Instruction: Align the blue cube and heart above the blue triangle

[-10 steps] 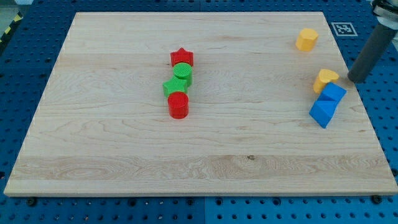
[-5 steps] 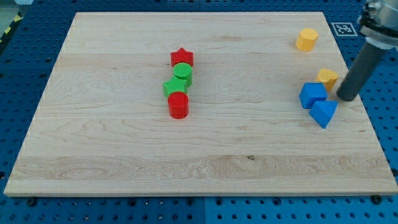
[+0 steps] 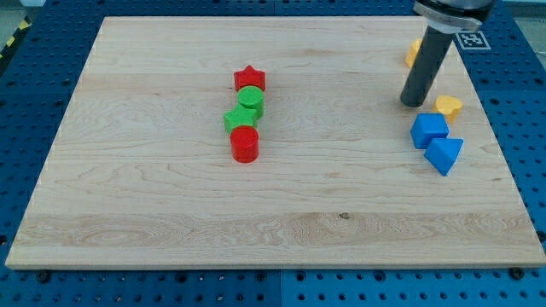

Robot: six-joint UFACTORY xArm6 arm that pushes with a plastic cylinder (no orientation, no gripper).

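Observation:
The blue cube [image 3: 428, 130] sits at the view's right, touching the blue triangle [image 3: 444, 155] just below and to its right. The yellow heart [image 3: 449, 107] lies above and right of the cube. My tip [image 3: 412, 103] stands above and slightly left of the blue cube, left of the yellow heart, touching neither that I can see.
A yellow block [image 3: 413, 53] at the view's top right is partly hidden behind the rod. Left of centre a column: red star [image 3: 250, 79], green cylinder [image 3: 251, 100], green block [image 3: 238, 119], red cylinder [image 3: 245, 144]. The wooden board [image 3: 153, 205] edge is near the blue blocks.
The rod pushed the blue cube left, off the triangle's top, then swung from right of the blocks up and left to above the cube. The heart shifted slightly.

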